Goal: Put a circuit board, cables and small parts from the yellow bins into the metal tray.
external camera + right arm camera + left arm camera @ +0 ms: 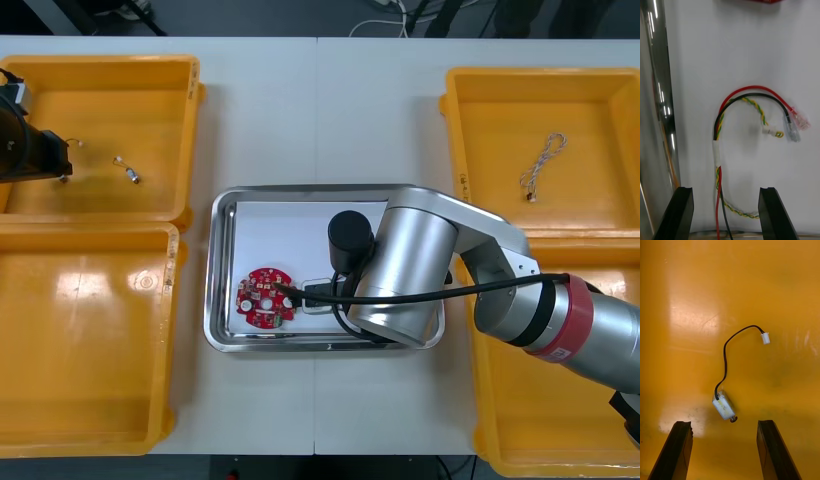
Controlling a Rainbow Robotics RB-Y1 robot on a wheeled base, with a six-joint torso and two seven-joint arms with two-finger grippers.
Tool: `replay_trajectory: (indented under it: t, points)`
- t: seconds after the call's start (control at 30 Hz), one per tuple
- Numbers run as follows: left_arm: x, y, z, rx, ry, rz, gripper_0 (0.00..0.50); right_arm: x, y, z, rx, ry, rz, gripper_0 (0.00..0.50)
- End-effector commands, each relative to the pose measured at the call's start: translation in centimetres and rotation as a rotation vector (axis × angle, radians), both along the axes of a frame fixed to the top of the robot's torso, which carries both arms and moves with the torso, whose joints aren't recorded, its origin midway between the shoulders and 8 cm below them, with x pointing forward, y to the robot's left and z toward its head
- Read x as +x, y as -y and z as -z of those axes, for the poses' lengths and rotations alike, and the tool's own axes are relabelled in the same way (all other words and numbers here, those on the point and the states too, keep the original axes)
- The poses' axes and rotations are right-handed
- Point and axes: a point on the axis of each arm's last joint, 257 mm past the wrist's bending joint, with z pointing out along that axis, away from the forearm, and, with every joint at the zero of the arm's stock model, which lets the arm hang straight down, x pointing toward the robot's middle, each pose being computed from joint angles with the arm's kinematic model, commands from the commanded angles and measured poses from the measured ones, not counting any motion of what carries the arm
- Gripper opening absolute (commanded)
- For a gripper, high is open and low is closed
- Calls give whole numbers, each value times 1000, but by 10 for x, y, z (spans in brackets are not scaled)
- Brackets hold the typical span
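My right gripper [725,212] hangs open low over the white inside of the metal tray [214,300]. A red and yellow cable [752,98] lies loose on the tray floor, partly between the fingers and touched by neither. In the front view the right gripper [305,296] is beside the round red circuit board [265,296], which lies in the tray. My left gripper [724,452] is open above the floor of the far left yellow bin [130,80]. Just ahead of its fingers lies a small metal part [724,407] with a black wire and white plug.
Another small metal part [131,176] lies in the far left bin. A twisted blue and white cable [543,165] rests in the far right yellow bin [600,100]. The near left yellow bin [80,330] sits below. The right arm covers much of the tray's right side.
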Motion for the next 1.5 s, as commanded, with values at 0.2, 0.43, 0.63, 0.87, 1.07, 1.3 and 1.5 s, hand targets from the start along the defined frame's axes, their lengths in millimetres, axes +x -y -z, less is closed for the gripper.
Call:
replay_trajectory:
  t: [0.2,0.43,0.63,0.87,1.07,1.3,1.5]
  points:
    - [27,5,-34,115,82,147,500,7,-5,-71,54,-23,32,500]
    - [35,9,-26,103,111,144,500,23,-17,-129,172,-5,53,500]
    - [37,14,-22,109,109,154,500,46,-14,-177,261,69,99,500]
    - [39,14,-16,125,112,158,500,72,29,-205,287,96,218,500]
    - [39,16,-14,121,109,159,500,100,77,-229,299,61,366,500]
    - [38,15,-12,122,106,159,500,137,139,-259,360,69,601,500]
    - [37,12,-9,122,100,156,0,155,191,-269,394,111,787,500]
